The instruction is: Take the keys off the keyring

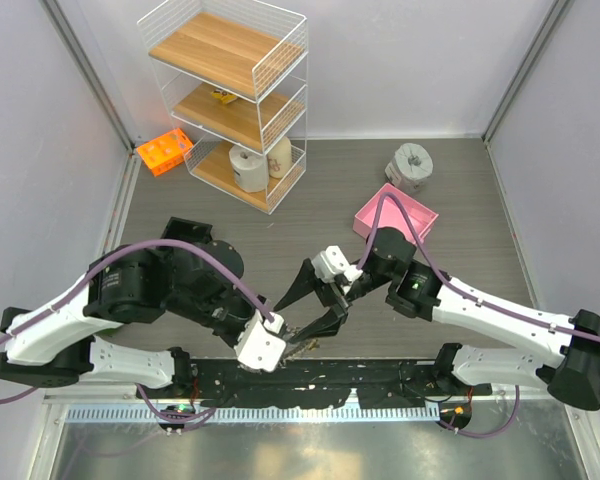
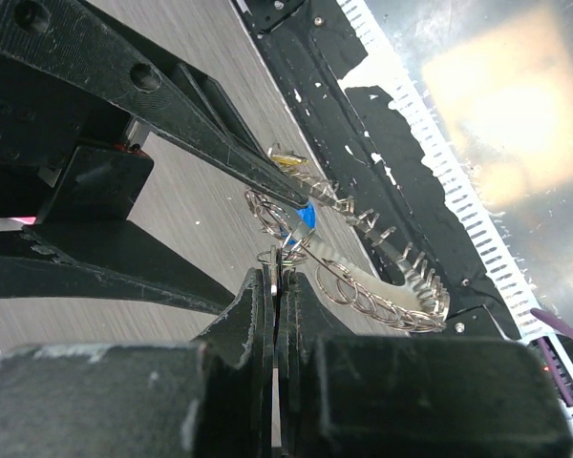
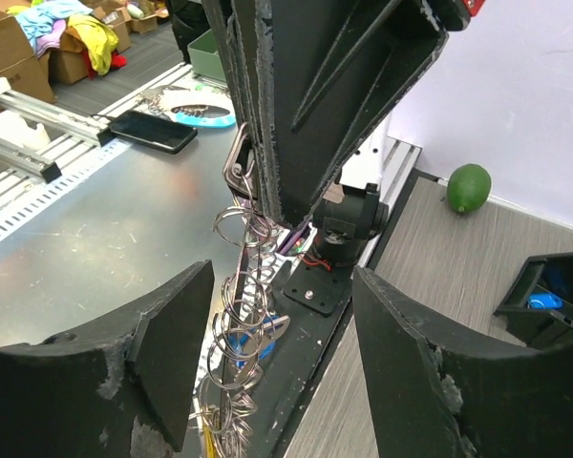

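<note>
The left gripper (image 2: 277, 281), set at about eight o'clock of the keyring (image 2: 382, 296) in the top view, is pinched fully together on one thin loop of it, probably to steady the ring by the table's (image 1: 460, 200) six o'clock edge. The keys (image 2: 304, 218) bunch at the ring's eleven o'clock in the left wrist view, with blue and yellow heads showing. The right gripper (image 1: 290, 322), angled in from two o'clock, stands wide apart astride the ring and holds nothing. It seems lined up to pick a key.

keyring (image 2: 358, 298) 1 | pink box (image 1: 405, 208) 1 | wire shelf (image 1: 230, 50) 1 | arms (image 1: 50, 325) (image 1: 510, 315) 2
</note>
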Controlling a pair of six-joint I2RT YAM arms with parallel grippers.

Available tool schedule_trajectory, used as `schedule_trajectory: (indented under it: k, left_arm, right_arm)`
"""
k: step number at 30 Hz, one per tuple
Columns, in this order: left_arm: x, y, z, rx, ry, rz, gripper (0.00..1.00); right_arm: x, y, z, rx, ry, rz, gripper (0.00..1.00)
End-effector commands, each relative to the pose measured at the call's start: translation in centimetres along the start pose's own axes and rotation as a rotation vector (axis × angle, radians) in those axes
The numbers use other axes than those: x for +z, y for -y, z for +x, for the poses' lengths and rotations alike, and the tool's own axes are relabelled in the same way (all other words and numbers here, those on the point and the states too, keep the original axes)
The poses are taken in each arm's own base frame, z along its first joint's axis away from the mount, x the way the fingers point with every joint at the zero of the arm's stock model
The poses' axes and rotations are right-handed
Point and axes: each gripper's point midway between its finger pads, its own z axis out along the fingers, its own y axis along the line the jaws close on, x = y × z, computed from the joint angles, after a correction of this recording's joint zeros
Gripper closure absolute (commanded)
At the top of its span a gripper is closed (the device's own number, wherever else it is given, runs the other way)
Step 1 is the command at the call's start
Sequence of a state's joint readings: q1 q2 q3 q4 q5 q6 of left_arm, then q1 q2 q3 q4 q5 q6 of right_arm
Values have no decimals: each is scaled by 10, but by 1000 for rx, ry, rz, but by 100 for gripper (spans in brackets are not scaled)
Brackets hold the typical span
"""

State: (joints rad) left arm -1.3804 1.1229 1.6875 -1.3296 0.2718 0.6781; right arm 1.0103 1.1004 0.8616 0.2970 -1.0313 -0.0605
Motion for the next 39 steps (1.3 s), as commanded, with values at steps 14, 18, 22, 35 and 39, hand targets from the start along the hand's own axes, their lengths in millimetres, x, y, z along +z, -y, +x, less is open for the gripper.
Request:
schedule_trajectory:
  k: [14, 18, 22, 35, 39]
  left_arm:
    - [-7, -13, -24, 90, 81, -46, 100]
    - [-8, -14, -22, 96, 76, -52, 100]
    - [-10, -14, -23, 103, 81, -57, 100]
    - [-12, -13, -16, 103, 68, -79, 100]
    - [-12, -14, -11, 96, 53, -94, 100]
  right_arm:
    - [18, -24, -40, -40, 140, -162, 40]
    - [18, -27, -39, -26, 139, -169, 42]
    - [20, -33, -36, -3, 134, -187, 46]
    - [19, -40, -29, 17, 124, -187, 69]
    - [17, -40, -24, 27, 112, -167, 73]
